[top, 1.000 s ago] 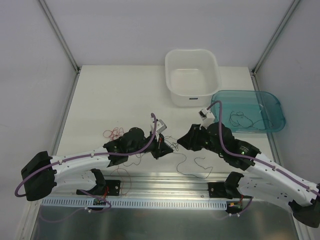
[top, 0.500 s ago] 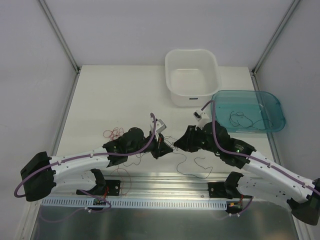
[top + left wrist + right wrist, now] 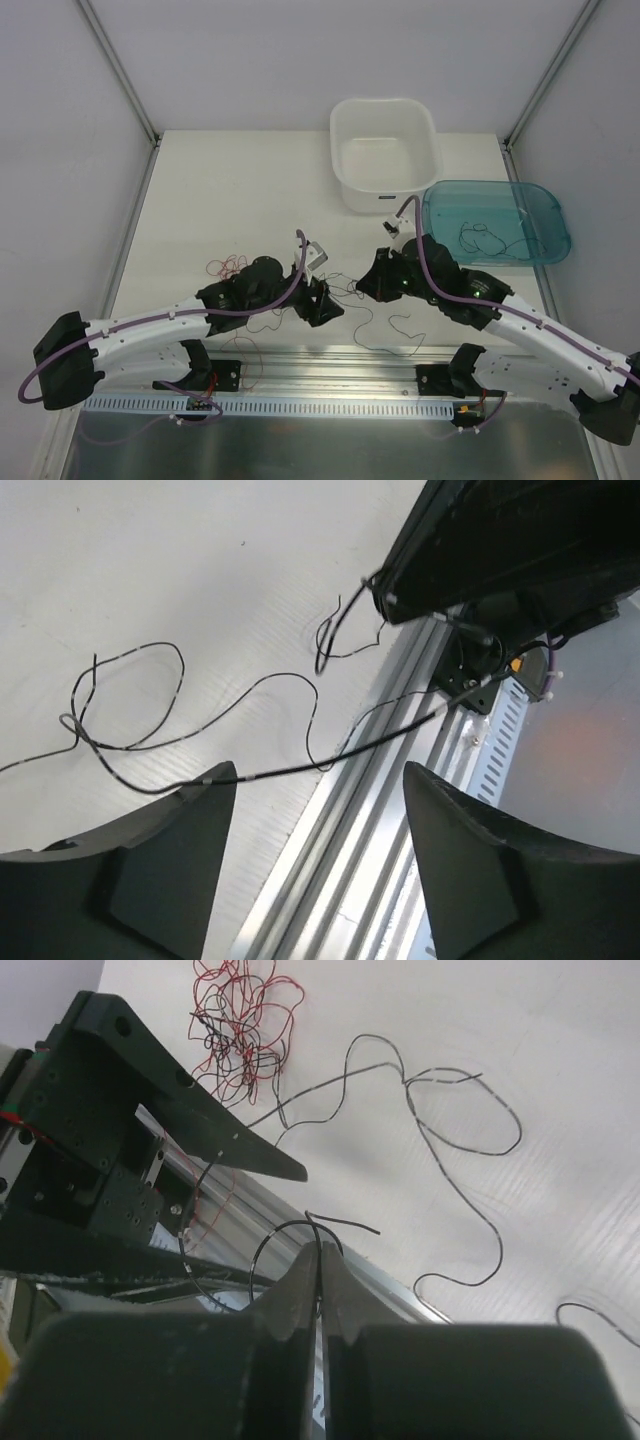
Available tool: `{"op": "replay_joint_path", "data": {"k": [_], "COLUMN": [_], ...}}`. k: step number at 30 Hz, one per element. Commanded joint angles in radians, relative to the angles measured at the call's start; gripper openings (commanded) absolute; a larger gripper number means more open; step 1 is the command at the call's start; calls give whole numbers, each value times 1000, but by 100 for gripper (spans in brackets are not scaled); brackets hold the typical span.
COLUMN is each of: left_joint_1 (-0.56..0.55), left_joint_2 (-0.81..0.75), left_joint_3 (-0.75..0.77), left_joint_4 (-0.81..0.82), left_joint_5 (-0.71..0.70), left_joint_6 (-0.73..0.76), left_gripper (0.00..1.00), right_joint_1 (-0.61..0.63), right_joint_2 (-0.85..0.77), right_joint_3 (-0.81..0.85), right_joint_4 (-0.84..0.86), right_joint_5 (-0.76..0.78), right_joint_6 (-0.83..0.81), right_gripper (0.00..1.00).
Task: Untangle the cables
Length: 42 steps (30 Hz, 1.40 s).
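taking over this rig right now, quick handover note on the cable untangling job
Left end effector: open, holding nothing, well above the table beside the black strand the right one holds.
Right end effector: shut on a black strand, facing the left one.
Cables: red tangle beside the left arm, knotted; black strands spread on the table between the arms; one black cable lies in the teal tray. White bin looks empty.
Done: one cable in the tray.
Left: the red tangle and the loose black strands.
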Motion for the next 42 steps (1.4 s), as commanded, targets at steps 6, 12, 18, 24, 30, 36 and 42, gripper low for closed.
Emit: {"op": "replay_joint_path", "data": {"k": [6,12,18,24,30,36,42], "left_joint_1": [-11,-11,-12,-50,-86,-97,-97], "left_joint_2": [-222,-201,-89,35,78,82,51], "left_joint_3": [59,161,241,286,263,189,114], "left_joint_4": [-208,-256,-256,-237,-188,-138,-122], "left_joint_5": [-24,-29,11,39,45,36,-47], "left_joint_6": [139,249,265,277,256,199,167], "left_gripper": [83,83,77,71,56,45,36], "right_joint_1": [10,53,76,87,88,88,88], "right_joint_2": [151,246,268,288,280,269,245], "right_joint_3": [220,305,323,328,311,283,271], "right_joint_4": [-224,-302,-279,-265,-235,-169,-147], "right_joint_5": [26,24,-17,-36,-54,-95,-94], "right_joint_6": [-197,-243,-260,-250,-234,-197,-183], "right_gripper": [1,1,1,1,1,1,1]}}
